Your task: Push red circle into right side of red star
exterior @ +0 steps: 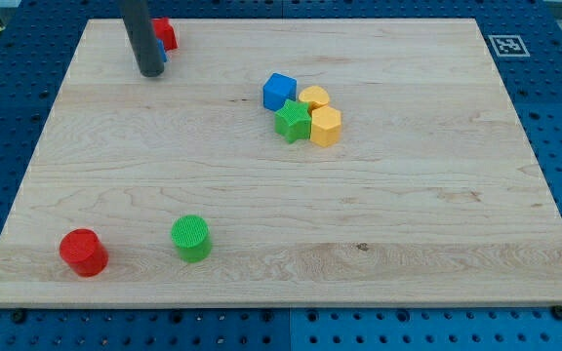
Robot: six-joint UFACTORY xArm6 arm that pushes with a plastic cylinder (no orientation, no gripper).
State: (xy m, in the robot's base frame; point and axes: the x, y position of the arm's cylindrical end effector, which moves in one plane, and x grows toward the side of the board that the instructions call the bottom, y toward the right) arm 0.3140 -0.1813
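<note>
my tip point(150, 72) sits at the table's point(408, 224) top left, just in front of a partly hidden blue block, the red star point(166, 33) further back; there are no jaws. the red circle point(84, 253) lies well apart, bottom left.

Robot body: single dark rod, no other arm parts visible.
Rod is a plain smooth cylinder, dark grey to black, faint lighter sheen along one side, cut off by the view's top; my tip point(150, 74) ends flat, blunt.
</note>
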